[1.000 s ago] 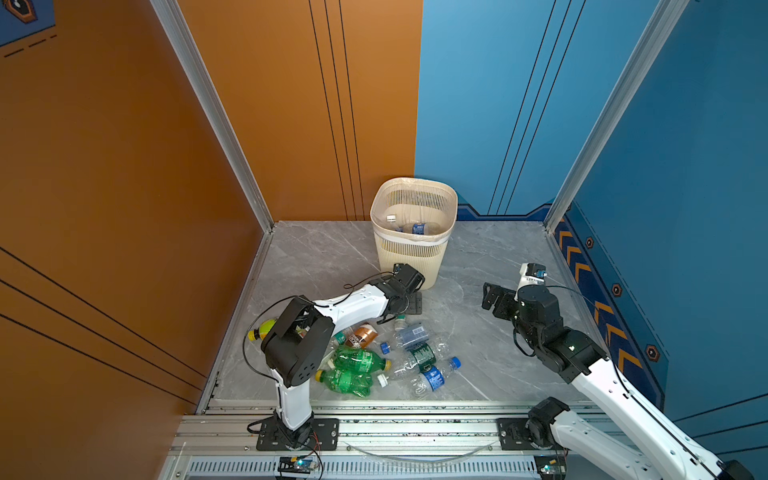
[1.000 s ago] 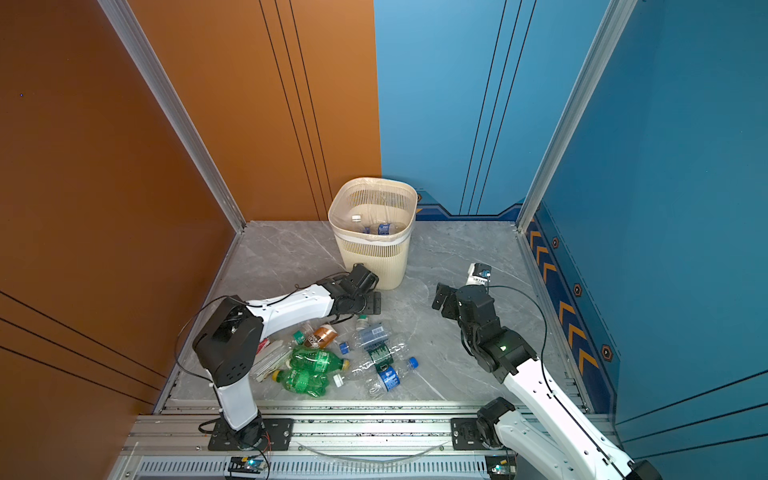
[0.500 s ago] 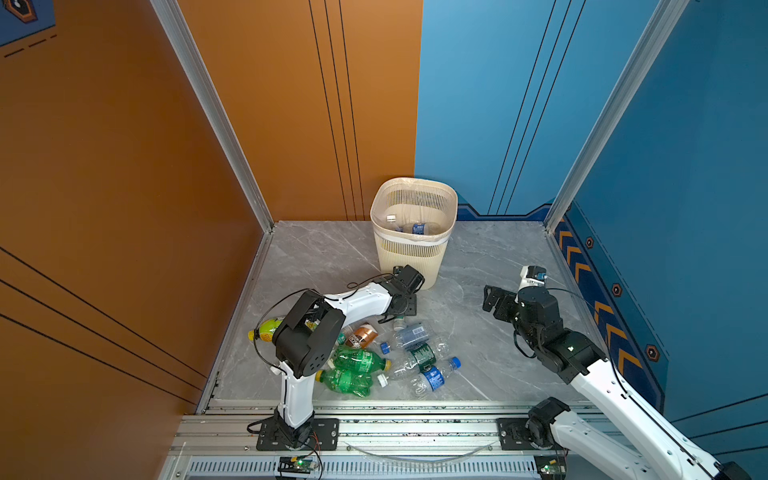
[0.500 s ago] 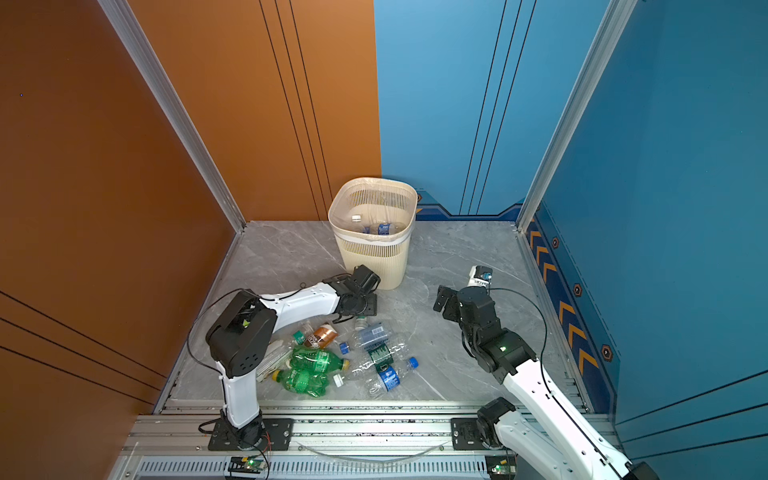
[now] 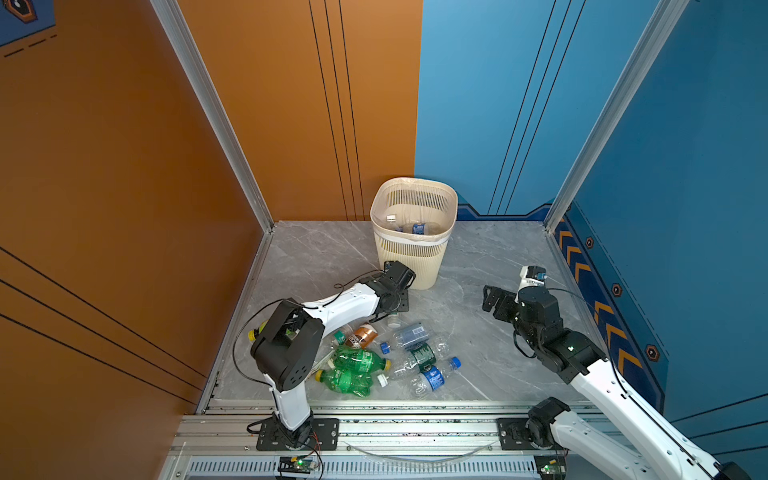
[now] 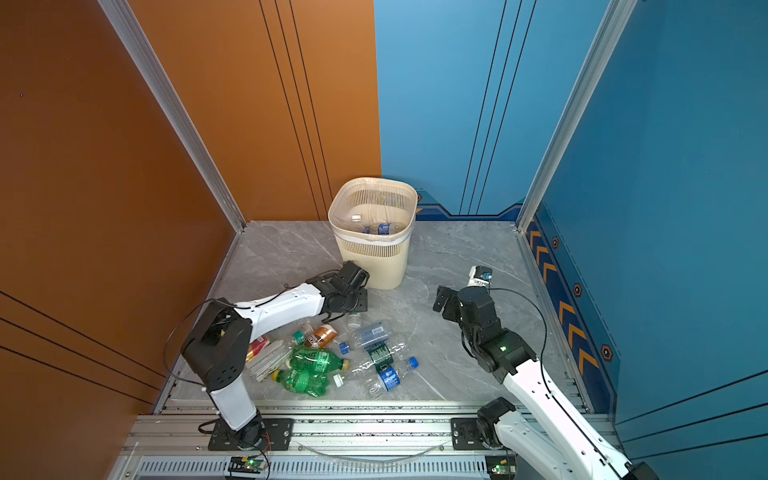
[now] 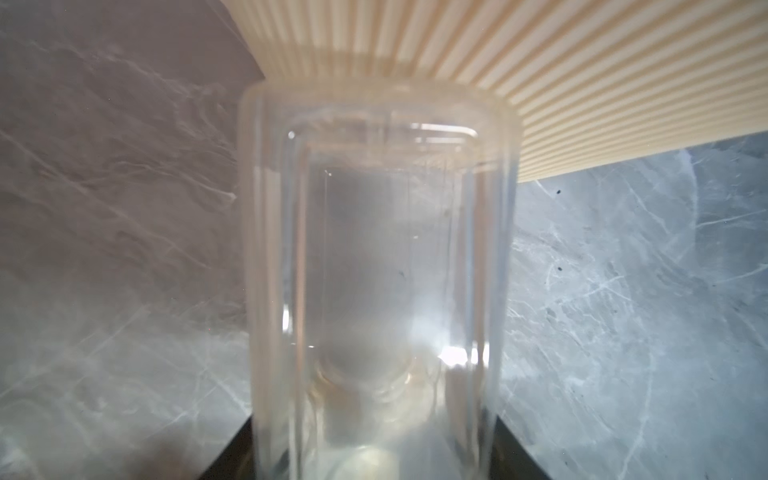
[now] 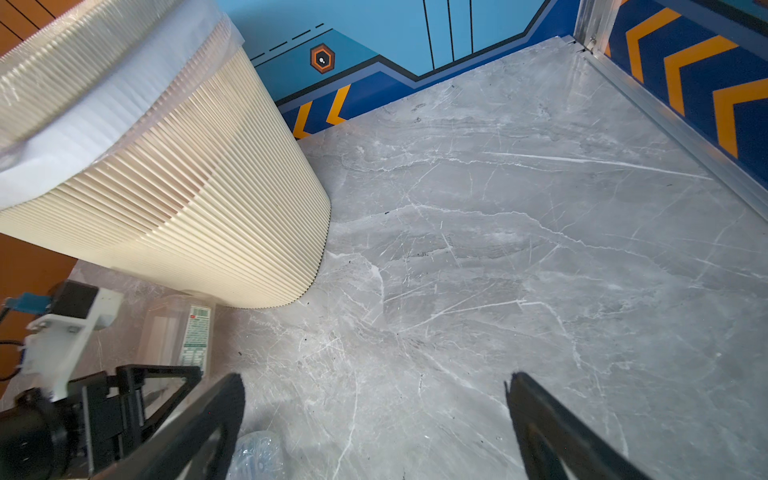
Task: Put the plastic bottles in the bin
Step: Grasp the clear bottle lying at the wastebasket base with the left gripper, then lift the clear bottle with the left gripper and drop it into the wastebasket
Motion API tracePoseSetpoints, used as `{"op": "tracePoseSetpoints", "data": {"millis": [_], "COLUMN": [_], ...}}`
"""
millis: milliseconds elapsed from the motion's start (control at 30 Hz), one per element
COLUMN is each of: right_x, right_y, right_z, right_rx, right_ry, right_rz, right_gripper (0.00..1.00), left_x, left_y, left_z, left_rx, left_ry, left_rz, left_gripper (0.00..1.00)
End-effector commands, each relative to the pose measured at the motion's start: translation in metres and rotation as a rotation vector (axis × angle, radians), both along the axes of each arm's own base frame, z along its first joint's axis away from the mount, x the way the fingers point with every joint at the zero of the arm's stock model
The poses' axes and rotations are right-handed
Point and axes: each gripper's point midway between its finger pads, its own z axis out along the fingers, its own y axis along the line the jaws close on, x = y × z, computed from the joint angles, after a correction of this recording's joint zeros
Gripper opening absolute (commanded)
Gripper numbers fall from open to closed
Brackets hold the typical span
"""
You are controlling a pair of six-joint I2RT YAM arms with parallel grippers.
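Note:
A clear bottle [image 7: 374, 257] fills the left wrist view, and my left gripper [image 7: 374, 436] is shut on it, low on the floor right beside the base of the cream bin [image 7: 540, 62]. The right wrist view shows the same bottle [image 8: 174, 332] with its white-green label. In both top views the left gripper [image 5: 399, 301] [image 6: 357, 301] covers most of it. The bin [image 5: 411, 257] [image 6: 374, 257] holds a few bottles [image 5: 417, 227]. More bottles lie in a pile: green ones [image 5: 359, 359], a blue-labelled one [image 5: 432, 378]. My right gripper [image 5: 492, 297] [image 8: 374, 382] hangs open and empty.
A brown-labelled bottle [image 5: 361, 336] and a clear bottle with a blue cap [image 5: 385, 347] lie in the pile. Another clear bottle [image 8: 257, 455] lies by the right gripper's finger. Orange and blue walls enclose the grey marble floor [image 5: 478, 257]. A metal rail [image 5: 395, 428] runs along the front.
The left gripper has closed on the clear bottle beside the bin. The left arm's elbow has shifted a little. The right arm has barely moved.

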Motion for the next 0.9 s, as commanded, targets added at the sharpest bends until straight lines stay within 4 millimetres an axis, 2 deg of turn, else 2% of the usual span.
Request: {"op": "tracePoseSetpoints", "data": {"millis": [0,167,500,667,700,867], "right_x": [0.0,0.0,0.001,0.001,0.001,0.0], "right_y": [0.0,0.001,0.004,0.005,0.005,0.004], "right_z": [0.001,0.002,0.001,0.001,0.001,0.002], "right_rx": [0.023,0.03,0.043,0.05,0.051,0.056], "right_ry": [-0.004,-0.005,-0.002,0.0,0.0,-0.001], "right_rz": [-0.001,0.0,0.003,0.008,0.007,0.005], "right_gripper": [1.0,1.0,1.0,1.0,1.0,1.0], "left_x": [0.0,-0.009,-0.031,-0.034,-0.033,-0.021], "left_y": [0.017,0.047,0.113,0.127,0.127,0.114], "left_z": [0.02,0.045,0.13,0.196,0.216,0.284], "left_rx": [-0.042,-0.122,-0.198,-0.208,-0.209,-0.185], "left_ry": [-0.063,-0.152,-0.35,-0.467,-0.499,-0.603], "left_rz": [0.069,0.143,0.214,0.159,0.14,0.026], "left_gripper": [0.53,0.52,0.52,0.53,0.54,0.53]}}
